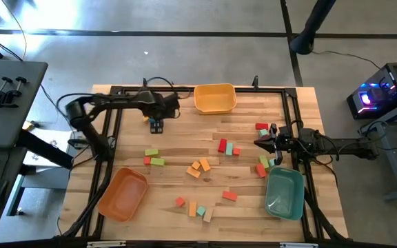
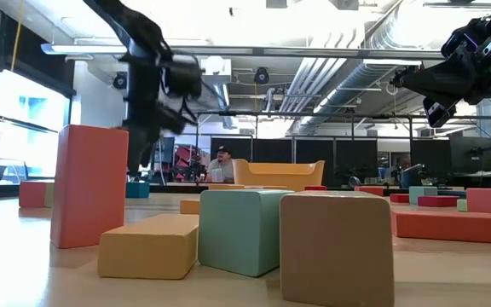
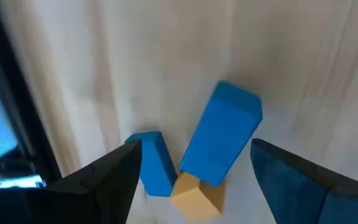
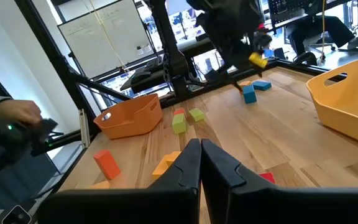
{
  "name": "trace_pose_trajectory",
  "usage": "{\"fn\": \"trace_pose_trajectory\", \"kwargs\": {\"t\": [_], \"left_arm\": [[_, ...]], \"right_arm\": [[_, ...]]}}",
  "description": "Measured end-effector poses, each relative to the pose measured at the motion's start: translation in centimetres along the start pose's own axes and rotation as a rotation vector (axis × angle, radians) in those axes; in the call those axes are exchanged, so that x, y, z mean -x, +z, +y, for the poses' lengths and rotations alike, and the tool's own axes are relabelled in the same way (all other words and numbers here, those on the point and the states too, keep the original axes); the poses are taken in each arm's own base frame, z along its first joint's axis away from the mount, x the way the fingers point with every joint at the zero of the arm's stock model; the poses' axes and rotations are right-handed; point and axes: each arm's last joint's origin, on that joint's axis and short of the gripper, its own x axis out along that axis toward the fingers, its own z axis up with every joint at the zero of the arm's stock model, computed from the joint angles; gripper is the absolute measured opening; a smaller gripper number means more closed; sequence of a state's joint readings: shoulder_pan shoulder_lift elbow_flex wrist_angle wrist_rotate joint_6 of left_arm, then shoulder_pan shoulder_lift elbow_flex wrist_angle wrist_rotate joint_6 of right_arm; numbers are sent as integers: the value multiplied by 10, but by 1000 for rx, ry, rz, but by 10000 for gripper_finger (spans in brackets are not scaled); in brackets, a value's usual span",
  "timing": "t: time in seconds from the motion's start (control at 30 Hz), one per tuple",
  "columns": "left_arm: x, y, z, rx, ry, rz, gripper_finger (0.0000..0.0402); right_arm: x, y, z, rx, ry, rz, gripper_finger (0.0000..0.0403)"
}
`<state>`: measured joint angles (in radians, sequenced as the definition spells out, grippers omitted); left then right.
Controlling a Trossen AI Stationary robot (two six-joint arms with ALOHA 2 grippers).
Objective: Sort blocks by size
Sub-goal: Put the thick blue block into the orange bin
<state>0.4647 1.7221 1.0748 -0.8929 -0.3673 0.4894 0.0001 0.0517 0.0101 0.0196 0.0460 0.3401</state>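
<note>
My left gripper (image 1: 157, 125) hangs open over the table's far left part. Below it, a blue bar (image 3: 221, 134) and a smaller blue block (image 3: 153, 163) lie on the wood. A small yellow block (image 3: 196, 196) shows between the open fingers, touching neither. In the right wrist view it (image 4: 258, 59) is on the table beside the blue blocks (image 4: 248, 93). My right gripper (image 1: 263, 142) is shut and empty, raised over the right side next to red, green and teal blocks (image 1: 262, 165). More blocks (image 1: 198, 167) lie scattered mid-table.
A yellow bin (image 1: 215, 98) stands at the far edge, an orange bin (image 1: 123, 194) near left and a teal-green bin (image 1: 284, 193) near right. A dark frame rail (image 1: 116, 110) runs round the table. A person sits in the room behind (image 2: 222, 162).
</note>
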Motion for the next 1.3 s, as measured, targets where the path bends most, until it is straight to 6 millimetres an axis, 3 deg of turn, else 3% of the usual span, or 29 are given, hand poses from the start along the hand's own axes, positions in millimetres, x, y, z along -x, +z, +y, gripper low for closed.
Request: {"fn": "trace_pose_trajectory", "kwargs": {"t": [0.23, 0.4, 0.5, 0.7, 0.83, 1.07, 1.3], "left_arm": [[-31, 10, -8, -184, -61, 94, 287], [-37, 12, -11, -204, -88, 108, 273], [-37, 12, -12, -208, -98, 106, 231], [-34, 14, -16, -268, -106, 97, 94], [-28, 20, -17, -227, -113, 88, 93], [26, 25, -26, -83, -212, -186, 93], [103, 5, -76, -52, -199, -373, 93]], "right_arm": [[0, 0, 0, 0, 0, 0, 1], [0, 0, 0, 0, 0, 1, 1], [0, 0, 0, 0, 0, 0, 1], [0, 0, 0, 0, 0, 0, 1], [0, 0, 0, 0, 0, 0, 1], [0, 0, 0, 0, 0, 0, 1], [0, 0, 0, 0, 0, 0, 1]]}}
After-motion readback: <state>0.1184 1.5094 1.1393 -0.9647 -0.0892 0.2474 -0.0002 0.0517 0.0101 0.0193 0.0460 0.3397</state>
